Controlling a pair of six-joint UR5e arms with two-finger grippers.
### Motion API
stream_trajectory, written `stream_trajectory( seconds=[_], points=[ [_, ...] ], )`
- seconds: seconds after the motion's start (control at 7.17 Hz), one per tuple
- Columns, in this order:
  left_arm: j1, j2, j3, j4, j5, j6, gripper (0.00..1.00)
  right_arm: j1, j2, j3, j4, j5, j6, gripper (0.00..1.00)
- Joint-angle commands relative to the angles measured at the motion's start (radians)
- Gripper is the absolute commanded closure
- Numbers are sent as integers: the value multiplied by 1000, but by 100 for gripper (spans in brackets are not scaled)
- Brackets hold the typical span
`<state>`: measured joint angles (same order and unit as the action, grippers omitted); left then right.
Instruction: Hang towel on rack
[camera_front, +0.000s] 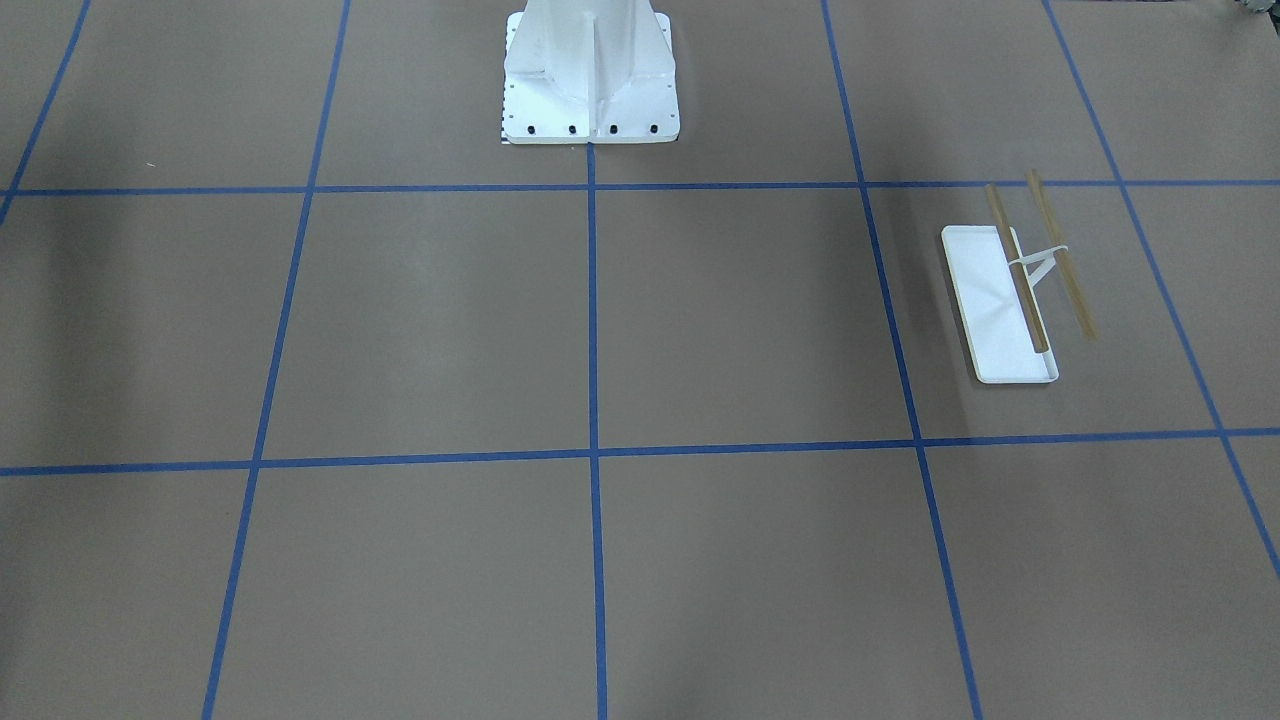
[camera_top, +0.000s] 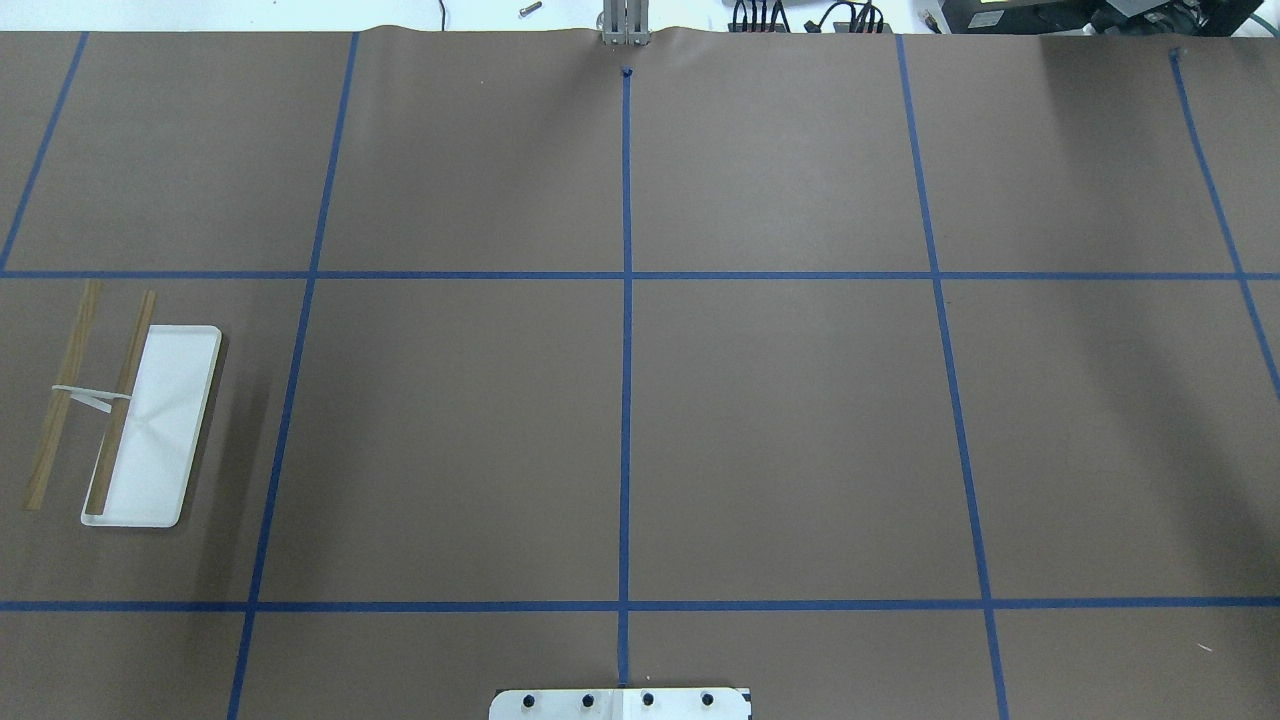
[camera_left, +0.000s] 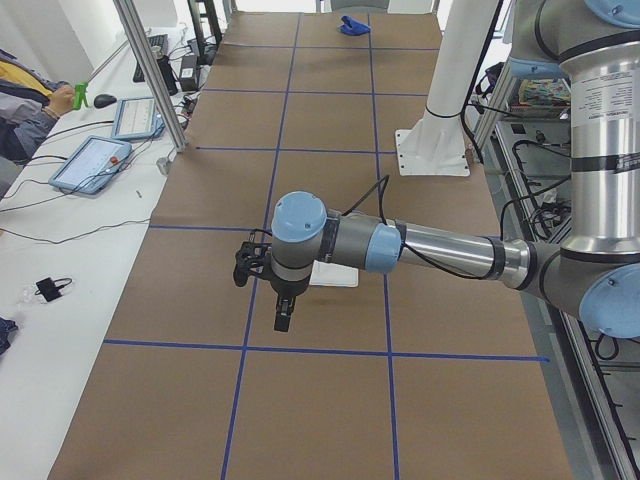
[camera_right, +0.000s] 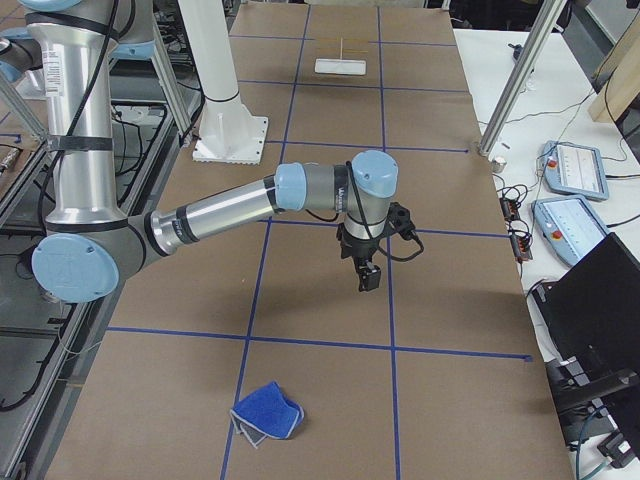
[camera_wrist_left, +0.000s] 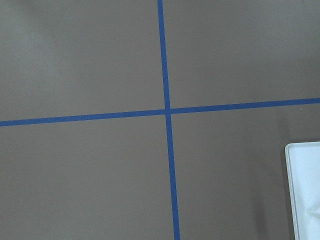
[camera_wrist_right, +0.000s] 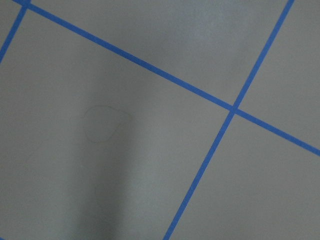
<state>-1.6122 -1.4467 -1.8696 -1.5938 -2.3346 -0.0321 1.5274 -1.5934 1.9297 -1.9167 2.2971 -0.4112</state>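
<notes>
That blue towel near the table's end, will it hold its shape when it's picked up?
Probably not: the towel lies bunched with a corner folded over, so it looks floppy. It seems thin, likely light, and should hang from whatever edge is pinched. A push would probably just wrinkle it further.

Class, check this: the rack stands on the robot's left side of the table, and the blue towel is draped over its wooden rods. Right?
The towel part is wrong. The rack stands on the robot's left, but the overhead view shows its rods bare; in the exterior right view the towel lies crumpled on the table near the robot's right end.
</notes>
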Motion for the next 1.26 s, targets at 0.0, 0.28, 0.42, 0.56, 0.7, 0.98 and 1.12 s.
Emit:
stream_trajectory(
  seconds=[0.0,0.28,0.42,0.56,0.7,0.98,1.12],
  points=[
    [0,15,-6,-32,-8,7,2,11,-54,-1,2,7,-1,0],
    [2,46,0,-95,-9,4,2,11,-59,-6,4,7,-6,0],
    [3,48,10,-98,-12,4,2,11,-53,-5,5,12,-5,0],
    [5,90,-6,-107,-87,9,2,13,-42,44,5,22,-5,0],
    [9,106,4,-159,-153,-3,2,10,-31,-3,27,22,-6,0],
    [12,104,-14,-178,-158,-31,2,14,-57,6,108,28,-3,0],
    [24,109,-10,-182,-160,-72,2,13,-42,-39,113,22,-6,0]
  ],
)
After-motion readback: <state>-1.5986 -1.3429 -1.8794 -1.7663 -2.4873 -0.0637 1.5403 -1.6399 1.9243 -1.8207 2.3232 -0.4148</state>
